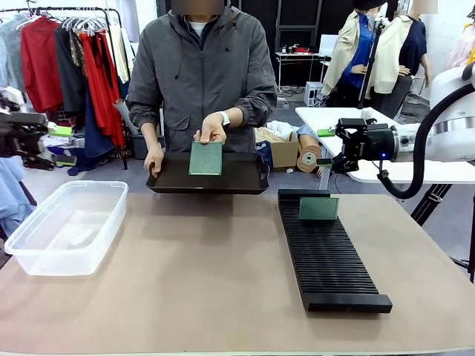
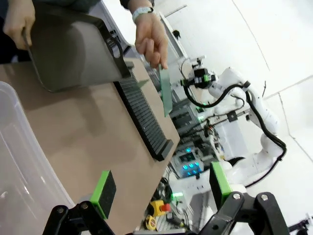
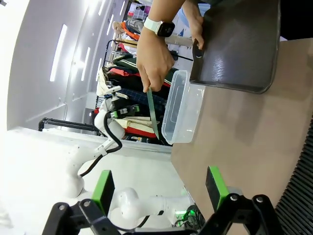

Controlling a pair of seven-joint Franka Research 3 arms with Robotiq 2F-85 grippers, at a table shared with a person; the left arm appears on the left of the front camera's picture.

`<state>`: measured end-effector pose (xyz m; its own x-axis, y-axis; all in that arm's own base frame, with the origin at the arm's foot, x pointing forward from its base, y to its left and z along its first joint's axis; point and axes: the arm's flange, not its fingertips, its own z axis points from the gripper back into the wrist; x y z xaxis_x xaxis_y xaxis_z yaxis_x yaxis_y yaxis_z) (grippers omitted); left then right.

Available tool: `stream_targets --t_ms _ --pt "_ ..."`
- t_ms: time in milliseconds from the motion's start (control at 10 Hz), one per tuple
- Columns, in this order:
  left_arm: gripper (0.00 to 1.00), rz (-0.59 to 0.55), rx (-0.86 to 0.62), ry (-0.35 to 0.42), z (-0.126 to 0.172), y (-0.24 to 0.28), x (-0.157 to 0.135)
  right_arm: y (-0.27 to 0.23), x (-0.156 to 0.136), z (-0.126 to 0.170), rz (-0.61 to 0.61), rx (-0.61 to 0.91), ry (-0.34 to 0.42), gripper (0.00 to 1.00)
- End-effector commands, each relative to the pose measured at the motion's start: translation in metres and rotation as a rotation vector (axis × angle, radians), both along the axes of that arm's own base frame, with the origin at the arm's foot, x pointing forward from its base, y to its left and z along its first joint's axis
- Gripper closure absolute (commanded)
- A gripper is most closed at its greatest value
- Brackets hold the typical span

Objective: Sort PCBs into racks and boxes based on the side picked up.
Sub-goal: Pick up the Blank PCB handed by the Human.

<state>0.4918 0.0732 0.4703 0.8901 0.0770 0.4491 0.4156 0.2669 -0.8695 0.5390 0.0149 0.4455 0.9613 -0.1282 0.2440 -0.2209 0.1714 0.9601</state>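
The left gripper (image 2: 161,193) was spread open with nothing between its green pads (image 2: 103,192); the right gripper (image 3: 159,188) was likewise open and empty. One PCB (image 1: 205,158) was pinched by its top edge in a person's hand (image 1: 212,130), upright above the black tray (image 1: 249,180), which the other hand (image 1: 154,159) gripped at one end. This PCB was well apart from both sets of fingers, far ahead of each in the wrist views. A second PCB (image 1: 319,208) stood upright in a slot near the rack's (image 1: 330,259) far end. The clear box (image 1: 63,230) sat on the table (image 1: 200,274) at the robot's left, well apart from the rack
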Motion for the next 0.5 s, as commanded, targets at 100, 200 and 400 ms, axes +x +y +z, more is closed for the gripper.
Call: stream_targets --t_ms 100,200,400 --pt "0.0 -0.127 -0.04 0.103 -0.031 -0.014 0.055 0.0 0.0 0.002 -0.003 0.0 0.001 0.0" --pt "0.0 -0.158 -0.049 0.124 -0.045 -0.026 0.066 0.0 0.0 0.002 -0.003 0.0 0.001 0.0" --pt "0.0 -0.236 -0.101 0.087 -0.064 -0.049 0.078 0.0 0.0 0.002 -0.003 0.0 0.001 0.0"
